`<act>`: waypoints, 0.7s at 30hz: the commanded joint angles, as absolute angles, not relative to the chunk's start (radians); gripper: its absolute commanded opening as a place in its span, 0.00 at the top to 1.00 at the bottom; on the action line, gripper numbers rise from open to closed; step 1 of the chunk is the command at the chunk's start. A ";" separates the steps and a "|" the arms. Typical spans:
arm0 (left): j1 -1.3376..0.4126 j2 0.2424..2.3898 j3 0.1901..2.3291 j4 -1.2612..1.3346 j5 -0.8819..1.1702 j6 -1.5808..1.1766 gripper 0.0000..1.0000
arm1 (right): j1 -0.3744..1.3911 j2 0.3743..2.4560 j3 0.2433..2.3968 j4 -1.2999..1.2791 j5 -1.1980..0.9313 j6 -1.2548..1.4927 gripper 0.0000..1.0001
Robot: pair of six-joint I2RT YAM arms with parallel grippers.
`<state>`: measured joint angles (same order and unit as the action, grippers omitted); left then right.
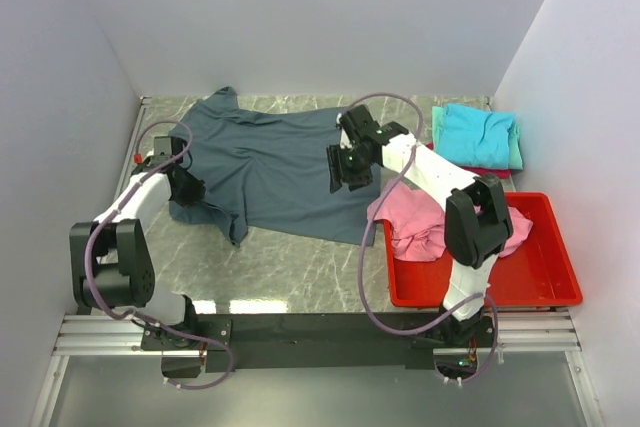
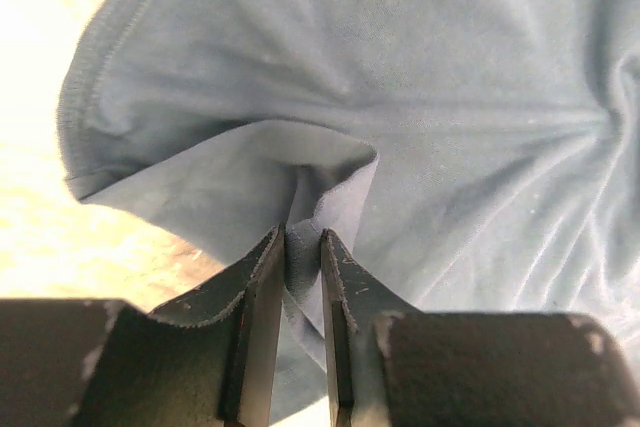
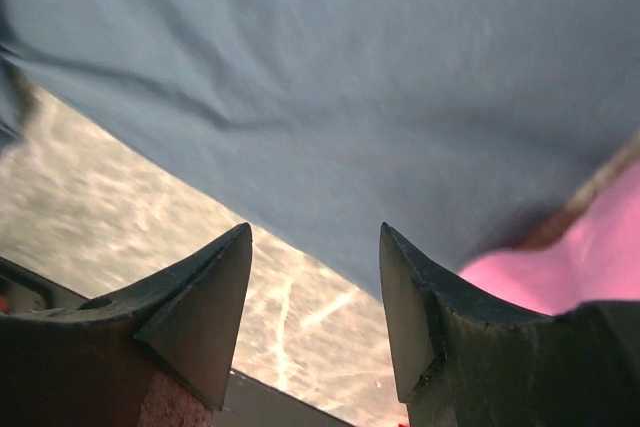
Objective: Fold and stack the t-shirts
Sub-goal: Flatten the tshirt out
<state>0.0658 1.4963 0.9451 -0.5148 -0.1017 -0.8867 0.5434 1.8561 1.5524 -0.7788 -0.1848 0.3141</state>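
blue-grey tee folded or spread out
Spread out, not folded: the blue-grey tee lies open across the table, one edge bunched where the left pincer pinches it.

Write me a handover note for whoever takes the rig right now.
Left gripper: shut on a pinched fold at the left edge of the grey t-shirt, which lies spread mid-table.
Right gripper: open over that shirt's right edge, holding nothing.
Pink t-shirt: crumpled, spilling over the left rim of the red bin.
Done: turquoise t-shirt folded atop the back-right stack.
To do: fold and stack grey, then pink.
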 commanded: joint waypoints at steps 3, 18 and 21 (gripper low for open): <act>0.086 1.424 0.948 -0.560 -0.101 -0.858 0.76 | 0.575 1.734 1.390 -0.784 -0.143 0.317 0.39; 0.100 1.362 0.910 -0.589 -0.083 -0.831 0.82 | 0.600 1.644 1.103 -0.733 -0.023 0.434 0.39; 0.104 1.336 0.894 -0.592 -0.080 -0.833 0.83 | 0.597 1.669 1.104 -0.730 -0.011 0.434 0.39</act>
<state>0.0967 1.3964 0.9077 -0.5766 -0.0902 -0.8509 0.6006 1.6691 1.1069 -0.7479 -0.0624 0.4156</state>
